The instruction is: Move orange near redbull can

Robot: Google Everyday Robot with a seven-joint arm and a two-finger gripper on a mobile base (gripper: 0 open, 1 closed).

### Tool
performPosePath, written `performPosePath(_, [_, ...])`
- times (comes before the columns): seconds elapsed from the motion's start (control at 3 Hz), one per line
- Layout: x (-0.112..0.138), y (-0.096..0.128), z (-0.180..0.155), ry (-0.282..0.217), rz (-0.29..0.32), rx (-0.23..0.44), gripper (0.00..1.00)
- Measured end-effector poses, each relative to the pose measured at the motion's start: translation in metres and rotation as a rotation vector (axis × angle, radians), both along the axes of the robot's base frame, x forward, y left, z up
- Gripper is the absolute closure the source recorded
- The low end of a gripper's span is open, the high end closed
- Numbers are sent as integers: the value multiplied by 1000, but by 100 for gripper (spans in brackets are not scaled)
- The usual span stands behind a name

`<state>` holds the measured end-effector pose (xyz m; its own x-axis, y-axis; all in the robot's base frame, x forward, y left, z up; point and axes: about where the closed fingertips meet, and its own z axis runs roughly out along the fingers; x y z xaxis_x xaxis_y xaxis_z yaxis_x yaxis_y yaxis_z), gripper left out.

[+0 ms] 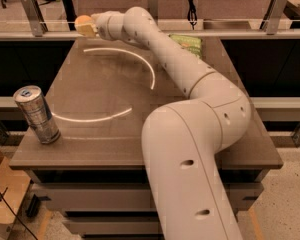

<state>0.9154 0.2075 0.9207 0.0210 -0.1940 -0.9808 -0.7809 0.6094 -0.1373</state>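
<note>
The fingers [93,30] pinch the orange [81,22], a small round fruit that shows at their left tip. The gripper [88,27] is over the far left corner of the surface [105,91], which is a brown tabletop. The pale robot arm [190,134] runs back from the gripper, across the surface to the right and down to the near edge. A green bag [188,44] lies at the far right, partly behind the arm. The redbull can [36,115] stands upright at the near left corner, well apart from the orange.
</note>
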Motion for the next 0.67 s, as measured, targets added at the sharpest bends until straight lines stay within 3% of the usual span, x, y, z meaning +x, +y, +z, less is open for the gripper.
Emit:
performPosePath(0.33, [-43,-30,17,-1,84,-28,100])
performPosePath(0.67, [-105,-70,32,5,170,-43,100])
